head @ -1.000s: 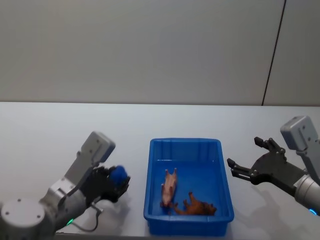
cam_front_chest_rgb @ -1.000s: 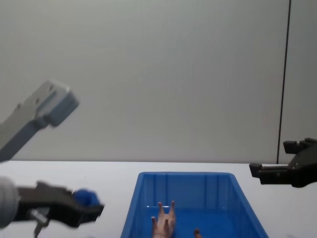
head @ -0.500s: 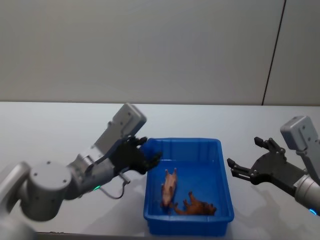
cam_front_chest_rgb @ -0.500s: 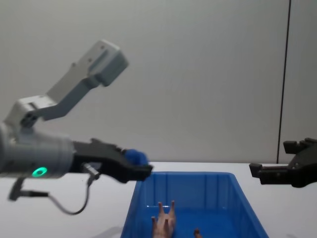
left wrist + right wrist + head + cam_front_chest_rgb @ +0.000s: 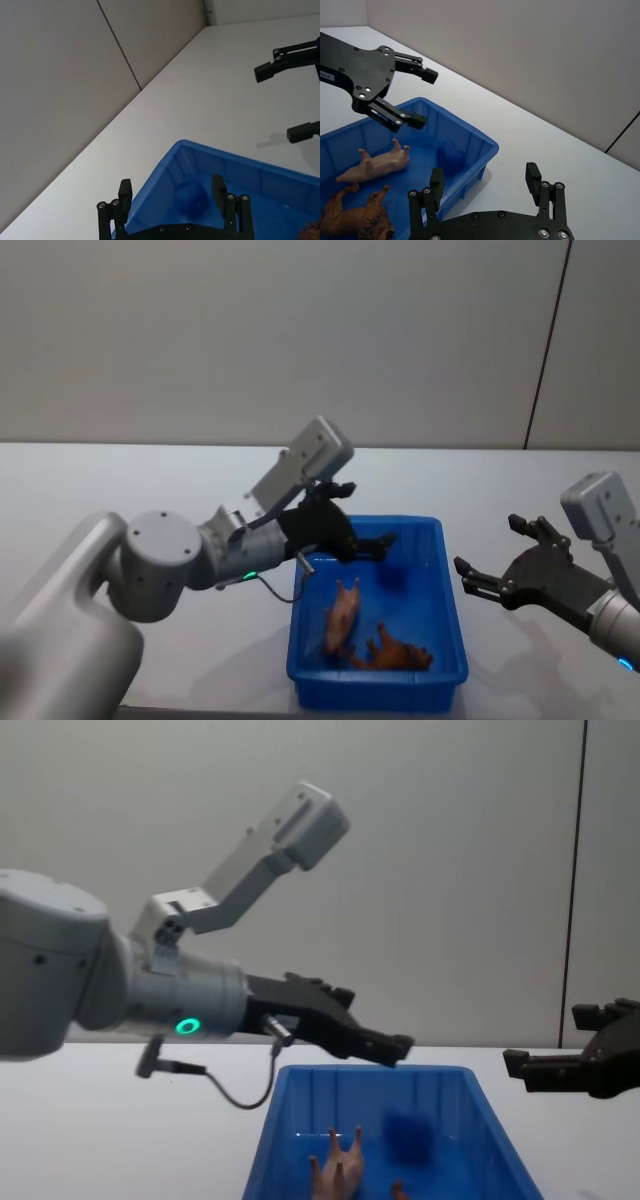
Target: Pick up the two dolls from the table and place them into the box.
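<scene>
While left gripper (image 5: pixel 372 540) hangs over box (image 5: pixel 440 540), fingers spread, empty, blue doll (image 5: pixel 392 575) sits mid-air inside box; pink doll (image 5: pixel 340 613) lies on box floor. Right gripper (image 5: pixel 492 558) spread wide, right of box above table (image 5: pixel 120 500).

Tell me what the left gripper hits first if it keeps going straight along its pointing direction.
Probably the box's far side wall. The left gripper is open above the box, pointing across it toward the right gripper, slightly downward. The blue doll sits below that line; depth is unclear.

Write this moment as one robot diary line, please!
left gripper: open over box | blue doll: dropping in | pink doll: inside | right gripper: open, beside box
</scene>
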